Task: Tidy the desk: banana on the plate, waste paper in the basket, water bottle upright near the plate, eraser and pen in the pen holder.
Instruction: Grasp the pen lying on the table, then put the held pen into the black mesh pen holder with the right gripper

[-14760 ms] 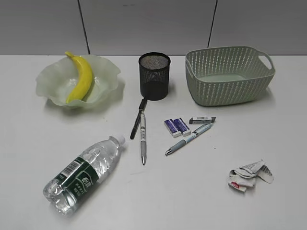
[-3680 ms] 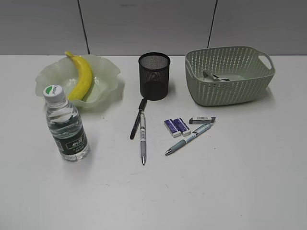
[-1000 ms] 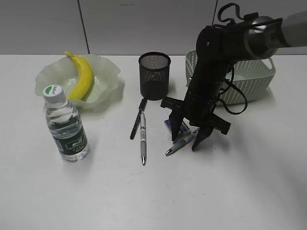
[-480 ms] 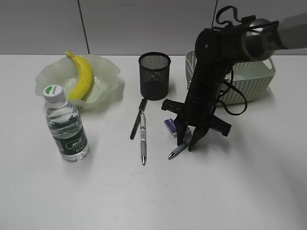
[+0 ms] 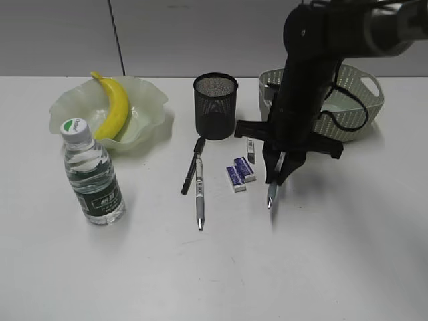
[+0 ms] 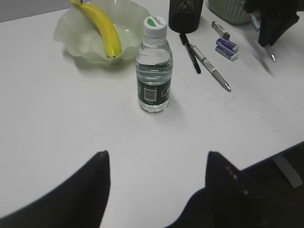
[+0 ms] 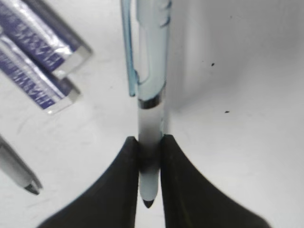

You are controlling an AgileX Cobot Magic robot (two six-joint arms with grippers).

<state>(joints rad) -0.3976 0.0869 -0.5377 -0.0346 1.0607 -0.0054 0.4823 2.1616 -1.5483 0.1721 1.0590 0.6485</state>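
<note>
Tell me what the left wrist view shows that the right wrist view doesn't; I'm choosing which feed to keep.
Only the left wrist view: the banana in the plate, the water bottle standing upright, the pen holder, a black pen, a small grey eraser, and the open left gripper.
Only the right wrist view: the light blue pen's clip and tip up close.
Both: the right gripper shut on the light blue pen, the two purple erasers, the white pen and the desk.
</note>
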